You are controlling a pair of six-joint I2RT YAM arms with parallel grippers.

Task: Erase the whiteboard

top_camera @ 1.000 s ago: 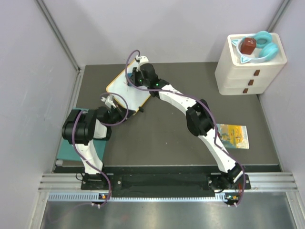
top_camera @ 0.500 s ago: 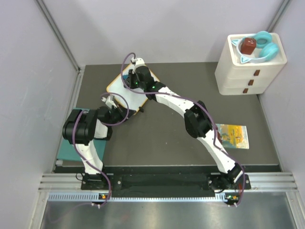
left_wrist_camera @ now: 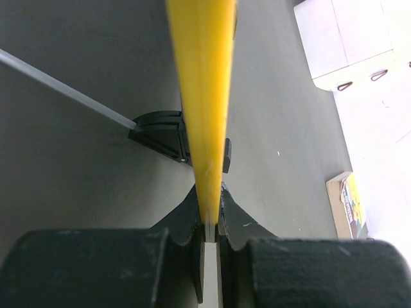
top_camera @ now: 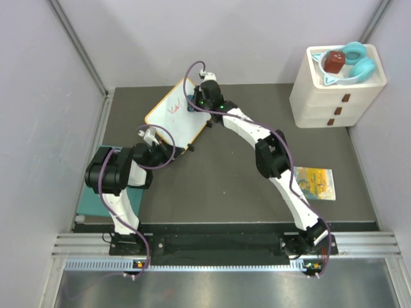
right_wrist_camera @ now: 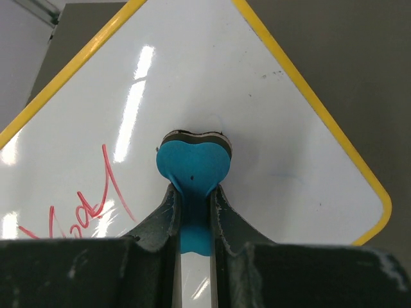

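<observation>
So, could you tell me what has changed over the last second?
The right gripper, shut on the blue eraser, swept left across the whiteboard, then back right toward its far corner, uncovering the red handwriting. Nothing was taken or released. The left gripper stays clamped on the board's yellow rim; board, booklet and drawers have not moved.

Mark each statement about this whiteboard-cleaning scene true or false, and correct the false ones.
1. The left tool grips the whiteboard by its rim. True.
2. The right tool holds a red marker. False: it holds a blue eraser against the board.
3. The whiteboard is wiped clean. False: red writing shows on it.
4. A colourful booklet lies flat on the table. True.
</observation>
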